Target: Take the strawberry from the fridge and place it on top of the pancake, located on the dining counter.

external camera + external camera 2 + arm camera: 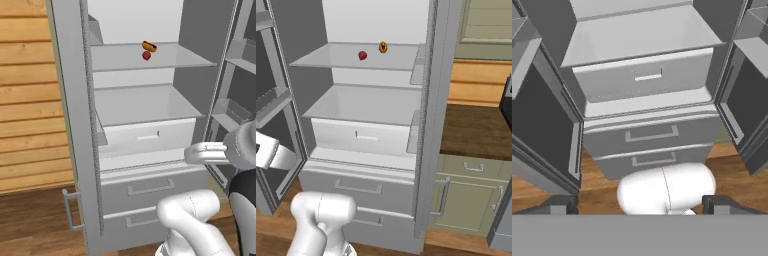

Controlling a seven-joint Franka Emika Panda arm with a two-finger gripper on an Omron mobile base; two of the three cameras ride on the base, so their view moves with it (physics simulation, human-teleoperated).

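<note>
The fridge stands with both upper doors swung open. On its upper shelf lies the strawberry, tiny and red, just in front of an orange-yellow hot dog. My gripper is open, its two dark fingertips wide apart with nothing between them. It hangs well back from the fridge, at about the height of the strawberry's shelf. The pancake and the dining counter are out of view.
The left door juts out towards me. The right door carries shelf bins. A white inner drawer sits above two grey drawer fronts. Wood panelling lies left; green-grey cabinets lie right.
</note>
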